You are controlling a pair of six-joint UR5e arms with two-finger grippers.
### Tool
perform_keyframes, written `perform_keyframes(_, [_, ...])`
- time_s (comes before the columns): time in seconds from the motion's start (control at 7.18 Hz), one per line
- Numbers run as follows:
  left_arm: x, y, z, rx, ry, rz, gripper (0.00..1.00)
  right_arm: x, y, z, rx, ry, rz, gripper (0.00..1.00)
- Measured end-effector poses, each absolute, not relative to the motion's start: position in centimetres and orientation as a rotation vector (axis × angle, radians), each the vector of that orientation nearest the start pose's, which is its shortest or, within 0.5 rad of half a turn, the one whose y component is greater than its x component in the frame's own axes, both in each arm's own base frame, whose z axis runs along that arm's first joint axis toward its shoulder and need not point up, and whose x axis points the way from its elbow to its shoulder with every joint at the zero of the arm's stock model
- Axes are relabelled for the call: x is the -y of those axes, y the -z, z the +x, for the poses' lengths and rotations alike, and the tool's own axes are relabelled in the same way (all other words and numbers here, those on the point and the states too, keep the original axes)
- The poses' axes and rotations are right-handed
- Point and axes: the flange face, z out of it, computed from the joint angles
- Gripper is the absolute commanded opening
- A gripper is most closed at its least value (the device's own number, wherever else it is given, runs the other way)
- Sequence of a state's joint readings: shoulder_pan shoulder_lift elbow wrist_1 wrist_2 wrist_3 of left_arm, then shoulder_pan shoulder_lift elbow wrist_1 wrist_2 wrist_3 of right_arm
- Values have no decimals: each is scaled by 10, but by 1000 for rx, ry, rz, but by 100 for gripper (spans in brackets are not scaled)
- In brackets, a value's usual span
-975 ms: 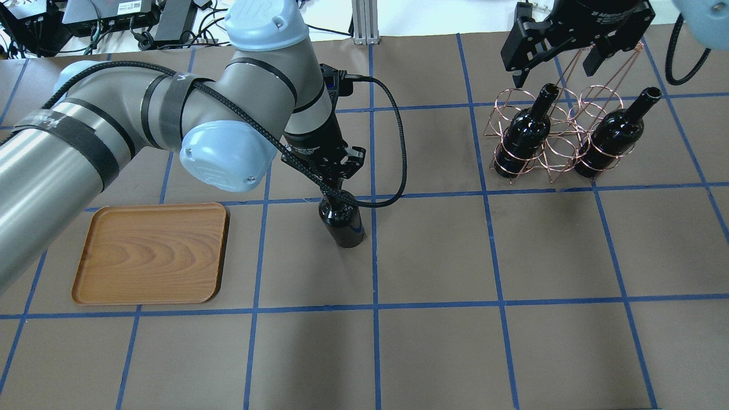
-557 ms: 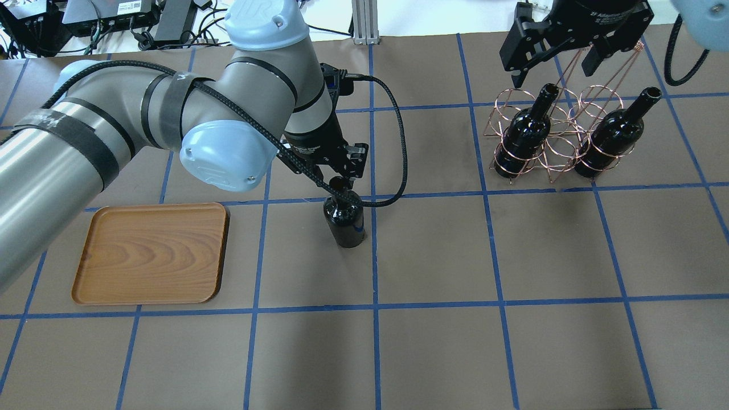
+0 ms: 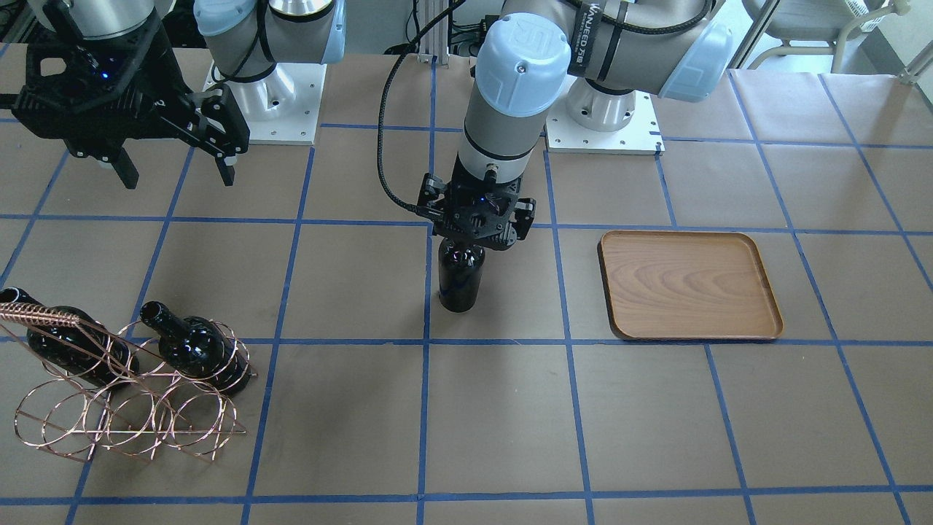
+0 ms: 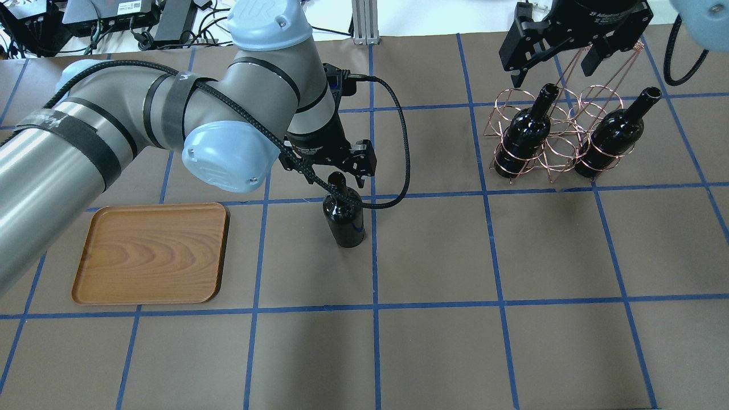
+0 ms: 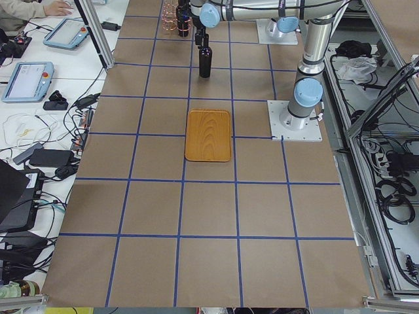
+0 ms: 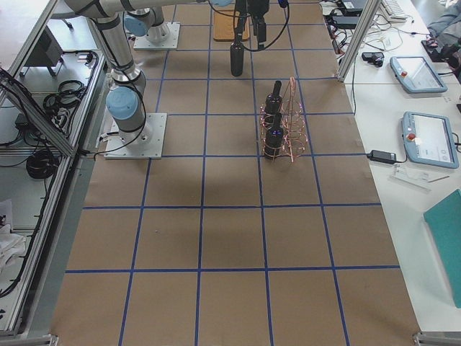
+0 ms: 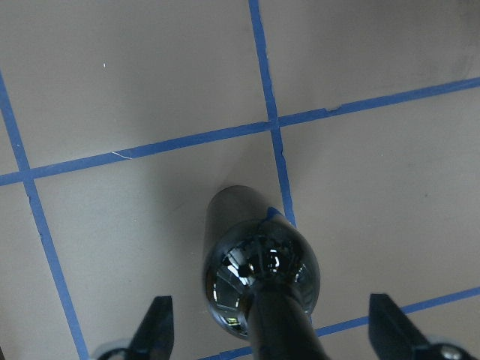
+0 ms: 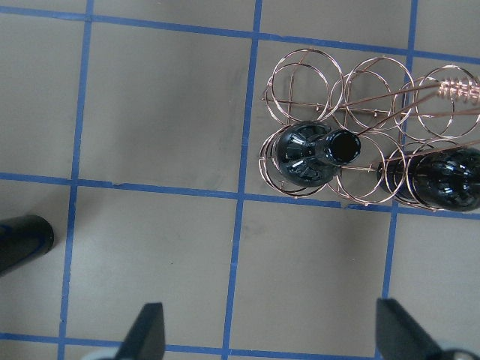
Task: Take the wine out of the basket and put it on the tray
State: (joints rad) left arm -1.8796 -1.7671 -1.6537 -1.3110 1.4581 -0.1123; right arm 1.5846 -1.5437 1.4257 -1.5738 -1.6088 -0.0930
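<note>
**Off-centre pinch could topple the bottle**

We see the wine (image 4: 343, 219) standing upright on the table at mid-frame, well apart from the tray (image 4: 151, 253) at lower left. If the fingers meet the neck unevenly, we judge it may tip. The left gripper (image 4: 337, 174) points straight down, fingers spread either side of the neck, not clamped. The right gripper (image 4: 552, 68), also spread, hangs over the basket (image 4: 564, 142) at upper right.

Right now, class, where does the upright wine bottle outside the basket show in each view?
Front-facing: wine bottle at centre, tray on its right.
Overhead: bottle at centre, tray on its left.
Exterior left: bottle top centre.
Exterior right: bottle top centre.
Left wrist: bottle bottom centre.
Right wrist: probably the dark shape at left edge.
Shared landmark: blue tape line beside its base.
</note>
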Motion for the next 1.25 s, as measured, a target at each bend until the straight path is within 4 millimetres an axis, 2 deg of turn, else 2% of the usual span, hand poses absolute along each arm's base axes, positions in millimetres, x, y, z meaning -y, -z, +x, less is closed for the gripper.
perform_keyframes(0.14, [484, -369, -311, -3228, -74, 328, 63, 510, -547, 137, -3174, 191, -163, 100])
perform_keyframes(0.42, [483, -369, -313, -3226, -76, 337, 48, 510, -547, 137, -3173, 190, -160, 100])
perform_keyframes(0.7, [482, -368, -313, -3223, -86, 339, 51, 509, -547, 137, -3173, 191, -159, 100])
perform_keyframes(0.84, [481, -367, -312, -3220, -103, 337, 56, 509, -549, 137, -3173, 200, -161, 100])
perform_keyframes(0.97, [480, -366, -312, -3218, -114, 336, 65, 508, -551, 137, -3173, 214, -163, 100])
perform_keyframes(1.25, [479, -366, -313, -3217, -122, 336, 55, 507, -547, 138, -3173, 211, -169, 100])
